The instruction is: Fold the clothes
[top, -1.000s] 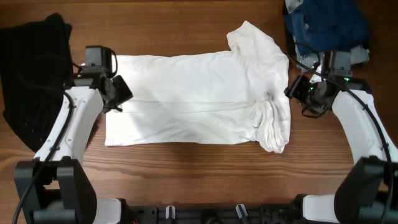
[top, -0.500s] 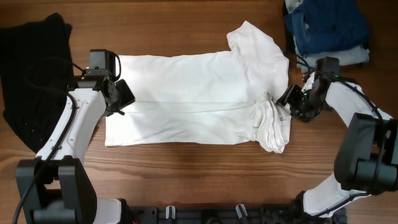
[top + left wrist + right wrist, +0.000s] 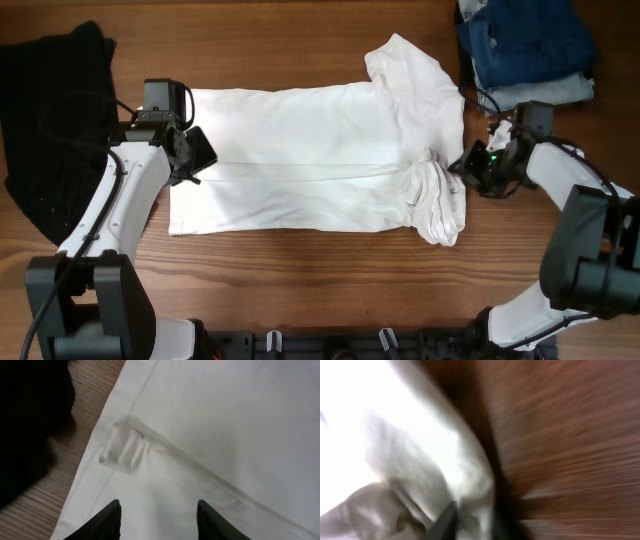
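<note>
Overhead: my right gripper (image 3: 466,170), clear of cloth a second ago, now at T-shirt (image 3: 310,160) right sleeve. Shirt mid-table, long axis left-right, hem left.
Left wrist: my left gripper (image 3: 160,520) spread over hem.
Right wrist: blurred, fingers (image 3: 445,521) pinching shirt edge.

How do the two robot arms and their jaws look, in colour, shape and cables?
The left arm and right arm match: smooth white rounded shells with black joints and black wrist parts. Thin black cables run along them. A small green light glows near the right wrist. In the left wrist view the jaws are black, tapered blades.
</note>
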### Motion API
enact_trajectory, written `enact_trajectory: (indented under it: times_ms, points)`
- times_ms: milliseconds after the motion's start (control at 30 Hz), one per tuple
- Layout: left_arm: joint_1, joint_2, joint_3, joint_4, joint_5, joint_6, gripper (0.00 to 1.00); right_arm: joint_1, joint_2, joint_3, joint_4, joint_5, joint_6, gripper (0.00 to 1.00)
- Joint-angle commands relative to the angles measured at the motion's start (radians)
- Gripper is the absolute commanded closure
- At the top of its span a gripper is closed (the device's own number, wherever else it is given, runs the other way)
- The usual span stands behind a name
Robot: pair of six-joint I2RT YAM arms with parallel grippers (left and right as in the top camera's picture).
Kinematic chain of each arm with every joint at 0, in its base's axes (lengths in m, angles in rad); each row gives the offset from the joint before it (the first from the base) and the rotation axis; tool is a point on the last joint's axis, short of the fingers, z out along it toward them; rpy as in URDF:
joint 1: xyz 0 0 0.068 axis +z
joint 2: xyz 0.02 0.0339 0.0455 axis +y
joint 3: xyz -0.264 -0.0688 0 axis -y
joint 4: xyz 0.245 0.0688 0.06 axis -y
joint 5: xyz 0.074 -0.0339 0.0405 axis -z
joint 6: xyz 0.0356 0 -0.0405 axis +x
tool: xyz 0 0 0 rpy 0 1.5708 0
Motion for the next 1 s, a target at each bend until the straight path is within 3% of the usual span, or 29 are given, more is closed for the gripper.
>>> enact_trajectory:
  times_ms: [0, 167, 300, 467, 700, 733, 833, 967]
  points:
    - [-0.003, 0.004, -0.007, 0.003, 0.008, 0.023, 0.52, 0.019, 0.023, -0.05, 0.006, -0.038, -0.011, 0.96]
    - [-0.003, 0.004, -0.007, 0.003, 0.008, 0.023, 0.53, 0.018, -0.1, 0.019, -0.014, -0.037, -0.013, 0.96]
    - [-0.003, 0.004, -0.007, 0.003, 0.008, 0.023, 0.54, 0.062, -0.264, 0.148, -0.135, -0.029, -0.019, 0.96]
    - [-0.003, 0.004, -0.007, 0.003, 0.008, 0.024, 0.54, 0.264, -0.284, 0.183, -0.143, 0.017, 0.042, 0.96]
    - [-0.003, 0.004, -0.007, 0.006, 0.008, 0.024, 0.54, 0.621, -0.136, 0.183, -0.084, 0.114, 0.113, 0.95]
    - [-0.003, 0.004, -0.007, 0.006, 0.008, 0.024, 0.54, 0.644, -0.114, 0.183, -0.092, 0.127, 0.113, 0.75]
    - [-0.003, 0.004, -0.007, 0.006, 0.008, 0.024, 0.54, 0.657, -0.094, 0.187, -0.114, 0.164, 0.112, 0.43]
    - [-0.003, 0.004, -0.007, 0.007, 0.008, 0.023, 0.55, 0.588, -0.145, 0.285, -0.211, 0.201, 0.077, 0.37]
